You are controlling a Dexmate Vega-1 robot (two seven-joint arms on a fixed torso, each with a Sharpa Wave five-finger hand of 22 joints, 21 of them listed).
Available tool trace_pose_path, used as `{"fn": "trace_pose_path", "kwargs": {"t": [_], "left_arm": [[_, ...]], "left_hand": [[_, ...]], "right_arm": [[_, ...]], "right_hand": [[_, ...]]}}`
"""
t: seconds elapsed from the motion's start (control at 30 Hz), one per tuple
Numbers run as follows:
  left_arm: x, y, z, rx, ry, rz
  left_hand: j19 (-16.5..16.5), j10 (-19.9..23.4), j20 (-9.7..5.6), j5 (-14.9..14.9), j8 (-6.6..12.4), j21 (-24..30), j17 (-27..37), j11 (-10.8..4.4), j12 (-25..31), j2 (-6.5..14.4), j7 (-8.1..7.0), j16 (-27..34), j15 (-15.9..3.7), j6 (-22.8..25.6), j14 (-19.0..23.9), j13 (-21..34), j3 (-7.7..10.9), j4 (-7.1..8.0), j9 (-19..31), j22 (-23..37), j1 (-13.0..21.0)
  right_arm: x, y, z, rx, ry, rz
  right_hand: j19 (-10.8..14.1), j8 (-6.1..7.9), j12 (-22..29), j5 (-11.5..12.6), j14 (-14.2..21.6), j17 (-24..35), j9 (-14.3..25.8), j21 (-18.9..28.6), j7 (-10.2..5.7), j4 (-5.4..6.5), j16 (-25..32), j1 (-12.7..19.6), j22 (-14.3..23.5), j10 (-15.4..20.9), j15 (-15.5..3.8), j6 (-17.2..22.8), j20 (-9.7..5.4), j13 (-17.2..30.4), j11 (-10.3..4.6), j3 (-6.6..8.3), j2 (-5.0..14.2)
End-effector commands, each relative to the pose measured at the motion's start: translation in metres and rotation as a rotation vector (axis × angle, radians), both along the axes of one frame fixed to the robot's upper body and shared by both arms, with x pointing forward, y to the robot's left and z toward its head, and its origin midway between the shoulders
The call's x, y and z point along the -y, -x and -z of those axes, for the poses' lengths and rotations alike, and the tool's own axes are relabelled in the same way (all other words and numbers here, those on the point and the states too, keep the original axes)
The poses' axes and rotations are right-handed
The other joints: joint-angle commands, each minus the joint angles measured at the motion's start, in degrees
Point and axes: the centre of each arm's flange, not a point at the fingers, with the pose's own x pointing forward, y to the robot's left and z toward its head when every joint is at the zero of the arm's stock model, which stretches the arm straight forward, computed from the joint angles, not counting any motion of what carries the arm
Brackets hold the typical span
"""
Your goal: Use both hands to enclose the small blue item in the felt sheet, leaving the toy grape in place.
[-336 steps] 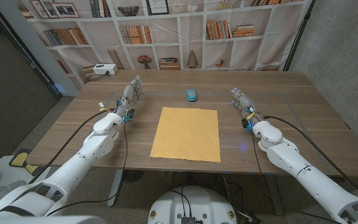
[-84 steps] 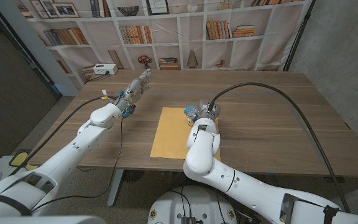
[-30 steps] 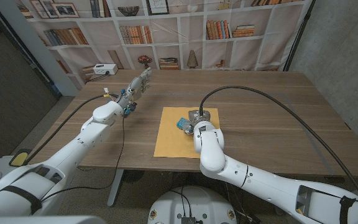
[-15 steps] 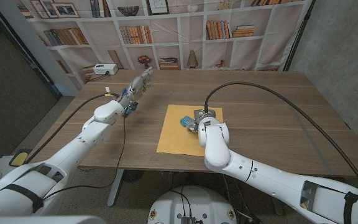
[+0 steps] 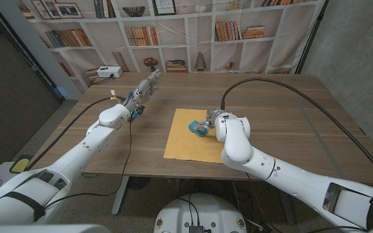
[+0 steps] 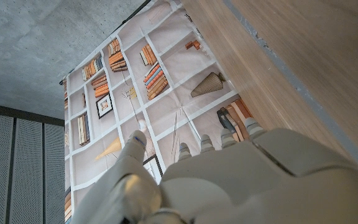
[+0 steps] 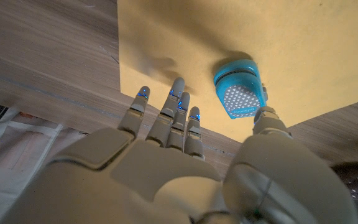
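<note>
Surface [image 5: 290, 110]: broad wooden top with a bookshelf backdrop behind its far edge.
Felt sheet [image 5: 185, 139]: tan-yellow, lying flat on the surface near the front edge.
Left hand [image 5: 146, 87]: raised over the surface well to the left of the felt sheet, fingers straight, holding nothing.
Right hand [image 5: 211, 122]: above the felt sheet's far right part, fingers spread and empty.
Blue item [image 5: 195, 125]: small, bright blue, lying on the felt sheet just beside the right hand's fingertips.
</note>
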Motion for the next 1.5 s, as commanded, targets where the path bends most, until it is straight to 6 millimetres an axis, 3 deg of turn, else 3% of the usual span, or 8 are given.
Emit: {"fn": "trace_pose_path", "kwargs": {"t": [0.03, 0.23, 0.47, 0.6, 0.77, 0.93, 1.13, 1.5], "left_arm": [[0.002, 0.005, 0.003, -0.002, -0.008, -0.001], [0.002, 0.008, 0.005, -0.003, -0.011, -0.003], [0.003, 0.010, 0.010, -0.014, -0.017, 0.003], [0.003, 0.012, 0.011, -0.012, -0.017, 0.003], [0.003, 0.014, 0.012, -0.009, -0.019, 0.005], [0.003, 0.016, 0.013, -0.008, -0.016, 0.002], [0.001, 0.018, 0.014, -0.006, -0.014, -0.004], [-0.002, 0.019, 0.012, -0.002, -0.011, -0.015]], "left_hand": [[-5.8, -2.7, 0.24, 0.3, 0.31, 0.0, 0.3, 0.02, 0.2, 0.2, 0.21, 0.2, 0.41, -0.8, -2.9, 0.3, 0.20, 0.22, 0.2, 0.1, -0.5], [-5.5, -2.6, 0.22, 0.3, 0.31, 0.2, 0.3, -0.03, 0.2, 0.2, 0.25, 0.3, 0.45, -0.8, -2.8, 0.3, 0.22, 0.24, 0.2, 0.1, -0.6], [-5.4, -2.4, 0.31, 0.3, 0.32, 0.2, 0.3, 0.01, 0.3, 0.1, 0.28, 0.3, 0.48, -0.7, -2.7, 0.3, 0.23, 0.25, 0.2, 0.1, -0.6], [-5.4, -2.4, 0.45, 0.3, 0.30, 0.2, 0.3, 0.06, 0.3, 0.1, 0.20, 0.3, 0.47, -0.7, -2.7, 0.3, 0.22, 0.25, 0.2, 0.1, -0.7], [-5.2, -2.4, 0.34, 0.3, 0.27, 0.3, 0.3, 0.08, 0.3, 0.0, 0.17, 0.3, 0.50, -0.7, -2.6, 0.3, 0.19, 0.27, 0.2, 0.1, -0.8], [-5.1, -2.5, 0.34, 0.3, 0.28, 0.3, 0.3, -0.06, 0.2, 0.0, 0.13, 0.3, 0.45, -0.6, -2.5, 0.3, 0.17, 0.29, 0.2, 0.1, -0.8], [-5.2, -2.6, 0.41, 0.3, 0.26, 0.3, 0.3, -0.10, 0.2, -0.1, 0.13, 0.4, 0.45, -0.7, -2.4, 0.3, 0.17, 0.30, 0.2, 0.1, -0.9], [-5.1, -2.6, 0.38, 0.4, 0.26, 0.3, 0.3, -0.12, 0.2, -0.1, 0.14, 0.3, 0.45, -0.7, -2.3, 0.3, 0.20, 0.32, 0.2, 0.1, -1.0]], "right_arm": [[0.026, 0.009, 0.000, 0.278, -0.219, 0.095], [0.026, 0.007, 0.007, 0.388, -0.206, 0.187], [0.027, 0.000, 0.012, 0.522, -0.237, 0.275], [0.027, -0.009, 0.010, 0.509, -0.196, 0.290], [0.026, -0.022, 0.004, 0.449, -0.124, 0.302], [0.025, -0.036, -0.003, 0.396, -0.046, 0.321], [0.022, -0.050, -0.005, 0.332, 0.026, 0.350], [0.029, -0.067, 0.000, 0.293, 0.056, 0.392]], "right_hand": [[3.4, 1.45, 1.0, -0.3, 3.8, -0.1, -0.4, 1.3, 0.29, -1.22, 1.7, 2.8, 0.1, 4.8, -1.08, 4.4, -0.99, -1.1, -0.02, 1.75, 3.16], [3.3, 0.78, -0.2, -1.1, 0.7, -0.3, -0.8, 1.1, -0.67, -2.10, 0.6, 3.5, 0.1, 2.9, -0.84, 3.9, -1.06, -1.8, -0.54, 1.33, 2.95], [3.5, 0.26, -1.6, -1.4, -1.7, -0.6, -1.1, 1.0, -1.89, -3.76, -0.2, 6.5, 0.1, 0.9, -0.78, 3.0, -1.73, -2.8, -1.04, 2.38, 4.82], [4.1, 0.05, -3.6, -1.8, -8.5, -2.0, -1.4, 1.1, -2.24, -4.83, -3.9, 8.0, 0.1, -2.3, 1.06, 2.2, -1.67, -3.7, -0.38, 2.04, 3.77], [2.6, -0.51, -6.9, -1.9, -15.2, -4.1, -1.7, 0.5, -2.36, -4.36, -8.2, 7.1, 0.1, -7.6, 2.50, -1.0, -1.31, -5.1, 0.32, 0.58, 2.56], [-2.0, -0.50, -9.6, -1.7, -21.0, -5.5, -1.8, -1.1, -2.21, -3.68, -11.1, 5.9, 0.0, -11.7, 4.35, -3.1, -0.37, -6.1, 0.86, -0.65, 2.20], [-6.0, -0.37, -10.8, -1.4, -24.4, -6.3, -1.9, -2.1, -2.38, -3.21, -12.3, 4.9, 0.0, -13.2, 5.57, -4.2, 0.53, -6.6, 0.99, -1.43, 2.18], [-6.5, 1.16, -10.7, -1.1, -24.0, -7.1, -2.0, -1.5, -2.58, -3.07, -11.7, 4.4, -0.1, -11.9, 5.25, -0.6, 0.62, -7.0, 0.84, -1.93, 2.33]]}}
